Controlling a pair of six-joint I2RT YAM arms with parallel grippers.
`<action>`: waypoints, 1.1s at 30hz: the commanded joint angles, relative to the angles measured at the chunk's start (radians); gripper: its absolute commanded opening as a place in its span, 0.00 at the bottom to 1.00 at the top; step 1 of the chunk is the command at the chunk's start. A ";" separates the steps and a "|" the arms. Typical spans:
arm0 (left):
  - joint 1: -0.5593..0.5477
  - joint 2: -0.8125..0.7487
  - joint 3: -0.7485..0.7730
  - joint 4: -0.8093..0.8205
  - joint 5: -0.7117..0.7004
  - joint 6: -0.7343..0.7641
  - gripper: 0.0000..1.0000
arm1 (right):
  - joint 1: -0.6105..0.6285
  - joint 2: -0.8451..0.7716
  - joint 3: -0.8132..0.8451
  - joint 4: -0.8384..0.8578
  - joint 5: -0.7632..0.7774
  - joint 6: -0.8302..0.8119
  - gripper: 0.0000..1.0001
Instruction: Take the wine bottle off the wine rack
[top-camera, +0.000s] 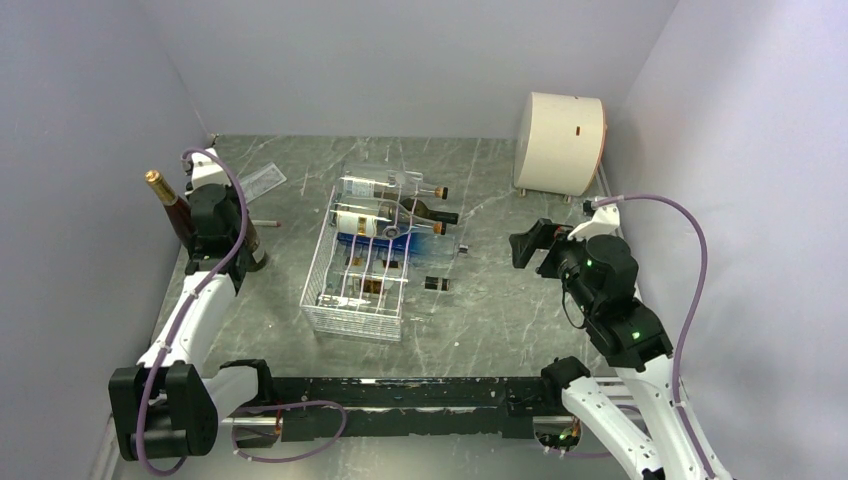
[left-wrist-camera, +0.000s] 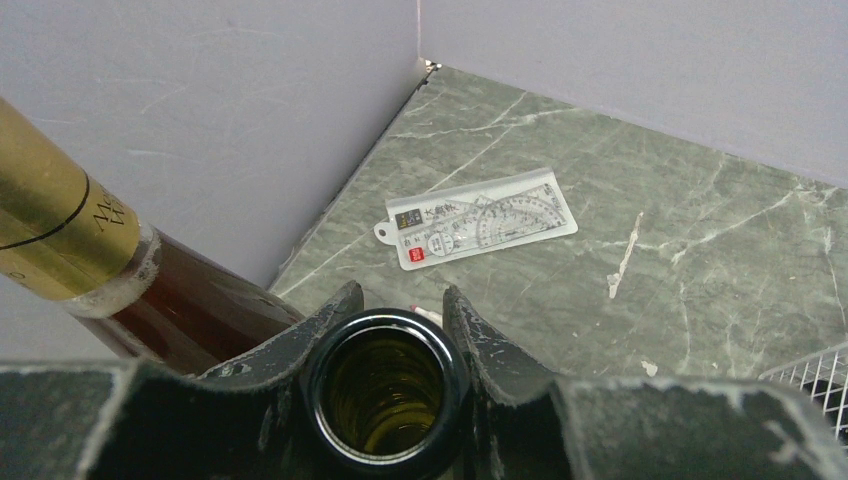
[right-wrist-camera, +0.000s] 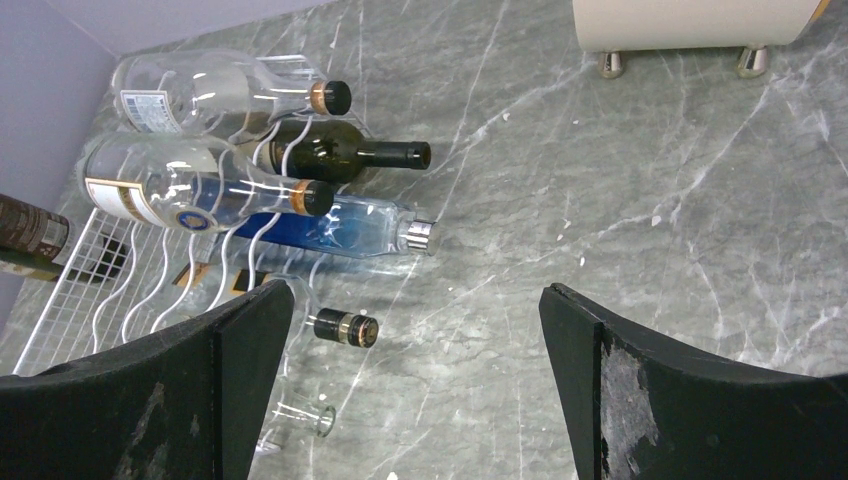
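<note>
The white wire wine rack lies mid-table and also shows in the right wrist view. Several bottles lie across its far end: two clear ones, a dark green one and a blue one. My left gripper is off to the rack's left by the wall. In its wrist view it is shut on the open neck of a dark green wine bottle, held upright. My right gripper hangs open and empty to the right of the rack.
A gold-foiled brown bottle stands against the left wall beside the held bottle. A packaged ruler set lies in the far left corner. A cream drum stands at the back right. Clear bottle necks stick out of the rack's right side.
</note>
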 joint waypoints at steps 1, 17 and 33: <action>0.008 -0.012 0.035 0.055 -0.026 -0.020 0.35 | 0.008 -0.005 -0.003 0.014 -0.008 -0.008 1.00; 0.006 -0.091 0.120 -0.110 0.071 -0.091 0.94 | 0.009 0.046 -0.011 0.027 -0.038 -0.011 1.00; -0.179 -0.279 0.152 -0.158 0.304 0.041 0.99 | 0.009 0.140 -0.004 0.000 -0.056 -0.001 1.00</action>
